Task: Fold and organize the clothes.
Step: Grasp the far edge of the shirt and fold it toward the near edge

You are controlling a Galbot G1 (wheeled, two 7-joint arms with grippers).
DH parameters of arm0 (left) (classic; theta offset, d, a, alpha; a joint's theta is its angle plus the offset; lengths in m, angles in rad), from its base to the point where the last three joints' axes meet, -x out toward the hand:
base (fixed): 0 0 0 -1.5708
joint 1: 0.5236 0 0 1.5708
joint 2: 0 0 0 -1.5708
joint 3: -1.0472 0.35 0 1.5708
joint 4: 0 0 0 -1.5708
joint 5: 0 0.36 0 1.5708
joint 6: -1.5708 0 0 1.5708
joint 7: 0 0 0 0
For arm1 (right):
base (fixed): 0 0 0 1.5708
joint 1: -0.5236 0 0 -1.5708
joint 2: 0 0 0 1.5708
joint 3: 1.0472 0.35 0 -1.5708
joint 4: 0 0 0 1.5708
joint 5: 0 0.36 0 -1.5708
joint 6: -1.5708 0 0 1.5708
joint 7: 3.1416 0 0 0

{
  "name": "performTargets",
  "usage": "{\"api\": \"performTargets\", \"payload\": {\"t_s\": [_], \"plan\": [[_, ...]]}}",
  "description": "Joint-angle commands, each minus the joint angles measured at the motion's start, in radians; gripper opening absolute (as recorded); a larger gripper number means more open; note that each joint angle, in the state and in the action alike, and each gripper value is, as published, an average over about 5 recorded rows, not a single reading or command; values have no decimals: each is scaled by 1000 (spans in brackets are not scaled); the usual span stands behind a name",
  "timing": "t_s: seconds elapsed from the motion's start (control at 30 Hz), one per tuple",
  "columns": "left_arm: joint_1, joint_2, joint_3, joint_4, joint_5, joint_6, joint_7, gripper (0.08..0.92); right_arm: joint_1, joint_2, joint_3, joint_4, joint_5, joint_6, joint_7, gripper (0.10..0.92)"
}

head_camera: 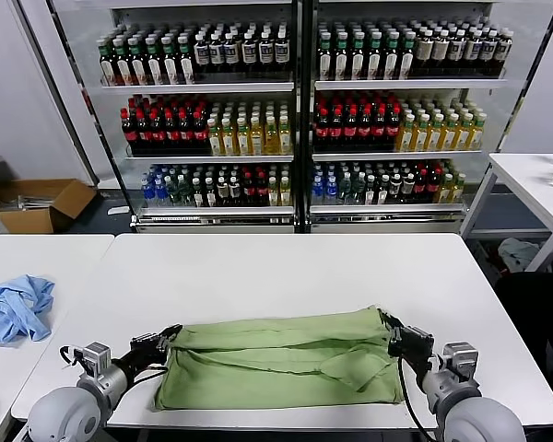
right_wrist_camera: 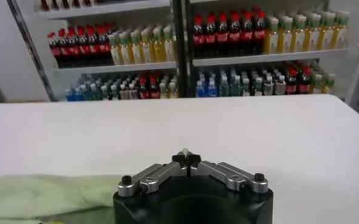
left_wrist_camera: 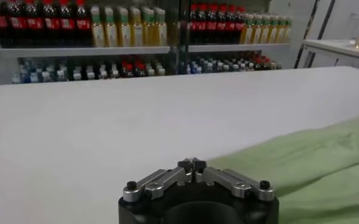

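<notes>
The light green shirt (head_camera: 276,364) lies folded into a wide band near the front edge of the white table (head_camera: 286,267). My left gripper (head_camera: 169,337) is shut at the shirt's far left corner, which is drawn up to its tips. In the left wrist view the gripper (left_wrist_camera: 192,164) has its jaws together and the shirt (left_wrist_camera: 307,164) spreads off to one side. My right gripper (head_camera: 390,330) is shut at the far right corner. In the right wrist view a sliver of green fabric shows pinched between its tips (right_wrist_camera: 186,157), and the shirt (right_wrist_camera: 39,195) trails away.
A crumpled light blue garment (head_camera: 17,307) lies on the neighbouring table at the left. Glass-door coolers full of bottles (head_camera: 295,110) stand behind the table. Another white table (head_camera: 535,184) stands at the right, and a cardboard box (head_camera: 37,203) is on the floor at the left.
</notes>
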State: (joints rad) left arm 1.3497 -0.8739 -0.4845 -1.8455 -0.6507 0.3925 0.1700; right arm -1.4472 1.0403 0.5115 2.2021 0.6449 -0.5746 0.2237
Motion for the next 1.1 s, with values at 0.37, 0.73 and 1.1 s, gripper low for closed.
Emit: {"api": "performTargets", "payload": {"t_s": [0.37, 0.73, 1.1], "plan": [[-2, -7, -7, 34, 45, 30, 53, 84, -103, 9, -28, -31, -68, 38, -29, 106], [82, -36, -75, -112, 58, 22, -99, 197, -97, 18, -27, -2, -88, 72, -26, 246], [137, -143, 37, -205, -47, 15, -558, 518, -87, 34, -49, -19, -121, 69, 1, 567]]}}
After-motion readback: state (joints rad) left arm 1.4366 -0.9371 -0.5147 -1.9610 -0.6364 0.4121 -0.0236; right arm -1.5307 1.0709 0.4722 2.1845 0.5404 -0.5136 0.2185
